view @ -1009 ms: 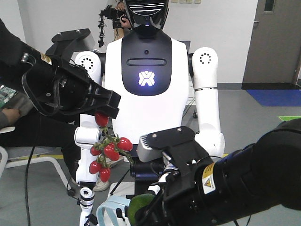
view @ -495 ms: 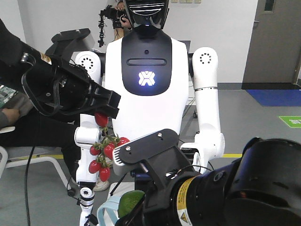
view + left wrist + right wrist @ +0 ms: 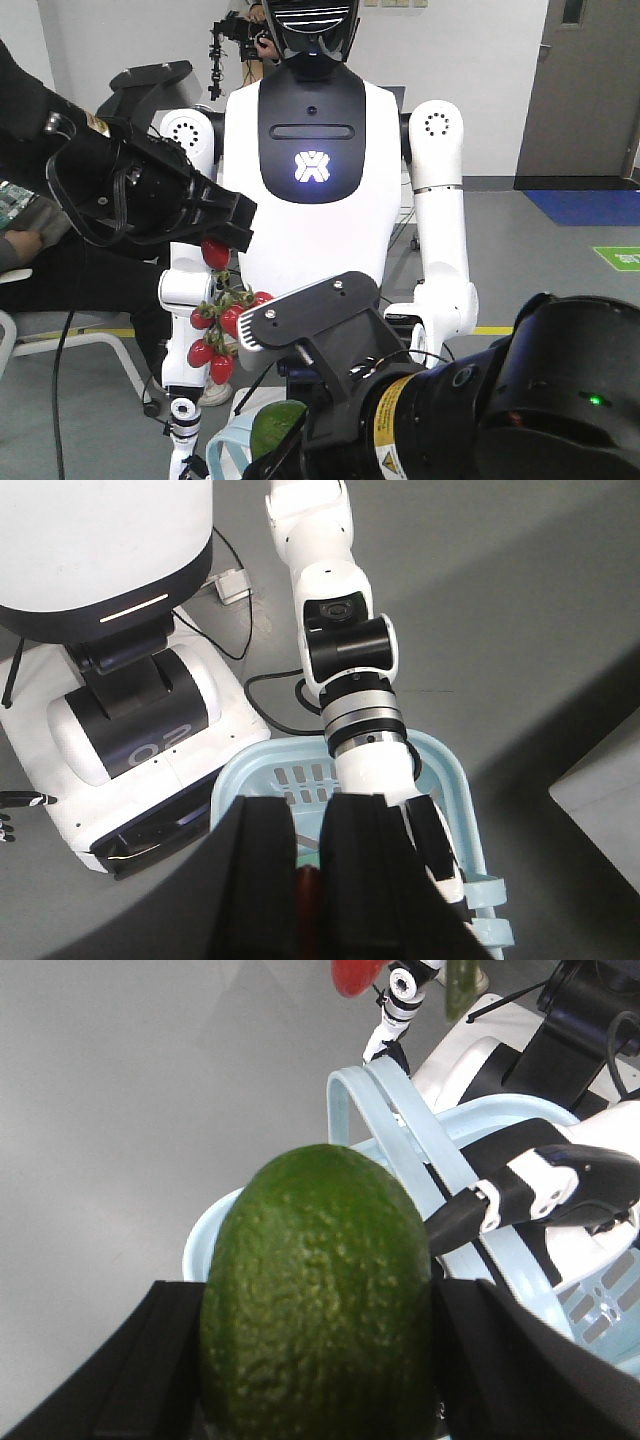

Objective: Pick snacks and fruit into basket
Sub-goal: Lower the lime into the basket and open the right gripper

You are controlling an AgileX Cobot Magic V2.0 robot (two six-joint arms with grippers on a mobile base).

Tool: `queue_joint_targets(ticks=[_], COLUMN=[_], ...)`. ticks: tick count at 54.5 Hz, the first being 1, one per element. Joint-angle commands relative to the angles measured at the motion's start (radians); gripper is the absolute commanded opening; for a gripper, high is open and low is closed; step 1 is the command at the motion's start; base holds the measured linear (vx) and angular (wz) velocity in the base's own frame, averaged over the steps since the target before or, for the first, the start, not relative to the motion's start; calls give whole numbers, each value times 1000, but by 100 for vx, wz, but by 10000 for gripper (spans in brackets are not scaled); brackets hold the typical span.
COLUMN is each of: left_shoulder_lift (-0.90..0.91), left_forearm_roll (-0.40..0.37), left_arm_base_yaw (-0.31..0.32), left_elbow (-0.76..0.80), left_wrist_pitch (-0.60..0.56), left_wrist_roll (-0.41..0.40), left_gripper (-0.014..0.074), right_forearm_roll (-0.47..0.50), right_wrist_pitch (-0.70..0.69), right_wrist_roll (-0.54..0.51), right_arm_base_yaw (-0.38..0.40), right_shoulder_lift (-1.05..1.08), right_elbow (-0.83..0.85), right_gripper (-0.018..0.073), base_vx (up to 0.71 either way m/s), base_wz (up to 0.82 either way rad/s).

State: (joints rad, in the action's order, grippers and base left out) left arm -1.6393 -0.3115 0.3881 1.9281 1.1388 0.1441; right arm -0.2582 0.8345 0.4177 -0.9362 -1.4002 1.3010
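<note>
One bunch of red fruits (image 3: 222, 330) is gripped by the left gripper (image 3: 215, 245), one bumpy green fruit (image 3: 318, 1295) by the right gripper (image 3: 318, 1360), above one pale blue basket (image 3: 452, 780).

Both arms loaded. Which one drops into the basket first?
Right, probably. Its gripper holds the green fruit low, just over the basket rim. The left gripper holds the red fruit bunch higher up.

black arms (image 3: 120, 185), looped cables, yellow warning label (image 3: 386, 432)
</note>
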Motion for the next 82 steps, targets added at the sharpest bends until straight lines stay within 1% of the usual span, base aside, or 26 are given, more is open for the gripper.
queue_joint_targets(ticks=[1,17,21,26,30,36,41,51,57,64,67,72,77,82], left_shoulder_lift=[50,50,50,50,50,50,50,50,50,50,50,50,50,50], left_forearm_roll=[-25,-25,-25,-25,-25,-25,-25,-25,-25,-25,-25,-25,-25,-25], left_arm_base_yaw=[1,1,1,1,1,1,1,1,1,1,1,1,1,1], left_elbow=[29,29,29,29,29,29,29,29,29,29,29,29,29,29], left_wrist_pitch=[-69,-69,-69,-69,-69,-69,-69,-69,-69,-69,-69,-69,-69,-69], left_wrist_roll=[-5,-5,-5,-5,-5,-5,-5,-5,-5,-5,-4,-4,-4,-4], left_gripper=[2,2,2,2,2,2,2,2,2,2,2,2,2,2], right_forearm_roll=[-30,-17,-17,-8,26,76,79,79,79,83,75,64,63,63], right_wrist_pitch=[-76,-103,-134,-226,-302,-413,-484,-691,-777,-773,-754,-763,-775,-756], right_wrist_roll=[-2,22,24,53,75,79,79,78,78,78,78,78,71,70], right_arm_base_yaw=[-1,-1,-4,-26,-39,-39,-39,-35,-32,4,22,54,67,70], right_shoulder_lift=[31,31,32,35,35,35,35,35,35,33,28,20,3,-27], right_elbow=[29,29,-4,-97,-167,-240,-280,-368,-418,-448,-448,-448,-448,-448], right_gripper=[-8,-8,-8,-8,-8,-8,-8,-8,-8,-8,-8,-8,-8,-8], base_vx=[0,0,0,0,0,0,0,0,0,0,0,0,0,0], base_wz=[0,0,0,0,0,0,0,0,0,0,0,0,0,0])
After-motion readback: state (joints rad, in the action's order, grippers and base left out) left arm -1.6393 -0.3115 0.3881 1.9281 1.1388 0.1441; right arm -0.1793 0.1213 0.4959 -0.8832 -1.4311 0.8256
